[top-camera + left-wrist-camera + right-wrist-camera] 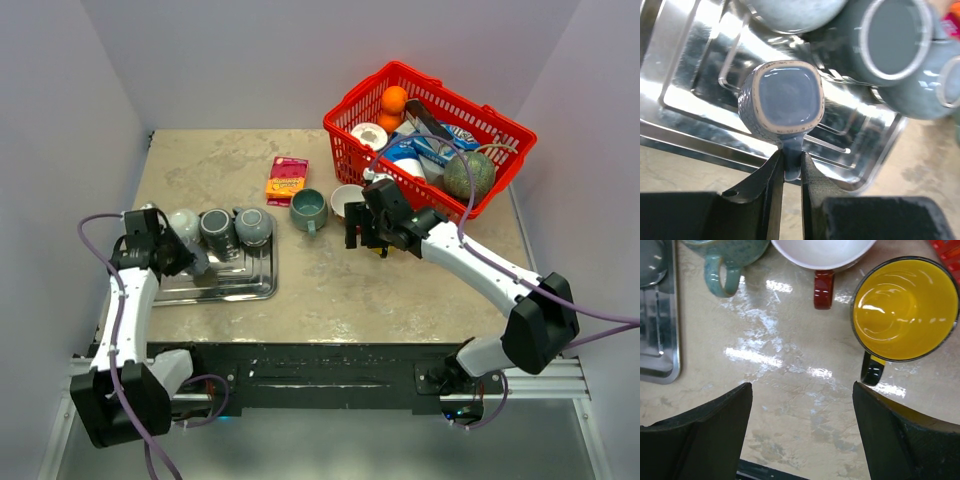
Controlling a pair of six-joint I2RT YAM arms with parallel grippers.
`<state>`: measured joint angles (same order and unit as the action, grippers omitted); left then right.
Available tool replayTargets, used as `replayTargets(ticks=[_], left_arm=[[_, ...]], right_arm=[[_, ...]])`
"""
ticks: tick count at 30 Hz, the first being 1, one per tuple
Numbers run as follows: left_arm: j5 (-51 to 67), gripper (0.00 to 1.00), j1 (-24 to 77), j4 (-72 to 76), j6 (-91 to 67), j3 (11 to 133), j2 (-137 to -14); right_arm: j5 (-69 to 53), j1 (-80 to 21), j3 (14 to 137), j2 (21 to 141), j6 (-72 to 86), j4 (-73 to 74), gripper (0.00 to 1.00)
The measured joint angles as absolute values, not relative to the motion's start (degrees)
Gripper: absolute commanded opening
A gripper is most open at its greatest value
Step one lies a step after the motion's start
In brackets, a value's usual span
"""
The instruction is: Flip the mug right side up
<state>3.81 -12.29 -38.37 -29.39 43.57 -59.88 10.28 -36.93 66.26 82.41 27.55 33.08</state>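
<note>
Left gripper (790, 161) clamped on blue-grey glazed mug's (785, 97) handle.
The mug is base-up above the shiny steel tray (685, 92) at the surface's (330, 290) 9 o'clock; the right gripper (801, 390) hangs spread apart, a yellow-lined mug (905, 310) at its 1 o'clock.

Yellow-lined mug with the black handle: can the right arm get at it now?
Likely yes. The right gripper is open, and the yellow-lined mug with the black handle stands just ahead, handle facing it, bare tabletop between. The white red-handled mug sits close beside it.
</note>
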Motion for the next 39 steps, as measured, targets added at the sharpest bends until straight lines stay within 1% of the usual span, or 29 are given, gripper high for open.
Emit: replayTargets(ticks=[6,8,14,20,30,34,39], left_arm=[[10.9,0.0,-10.4,-40.2,-33.7,45.7,-52.3],[14.2,0.0,-9.7,-40.6,-35.5,45.9,-50.4],[21.5,0.0,-9.1,-40.1,-40.7,46.5,-49.3],[23.9,0.0,-8.2,-37.7,-43.0,46.5,-50.0],[24.5,0.0,-5.6,-32.2,-47.6,45.1,-52.2],[23.7,0.0,-2.9,-31.2,-50.7,45.1,-52.9],[21.2,0.0,2.3,-30.9,-54.7,45.1,-53.2]], right_arm=[[3.2,-36.8,65.9,80.7,27.4,29.1,0.84],[-1.0,-36.8,65.5,79.4,27.4,26.4,0.85],[-12.4,-36.8,65.4,78.4,29.7,18.9,0.85],[-19.6,-37.1,65.1,79.9,34.0,13.5,0.84],[-22.7,-38.8,64.4,80.6,34.7,10.7,0.85],[-21.7,-43.6,64.7,81.2,31.9,8.7,0.85],[-16.7,-50.7,68.0,84.4,29.4,8.4,0.86]])
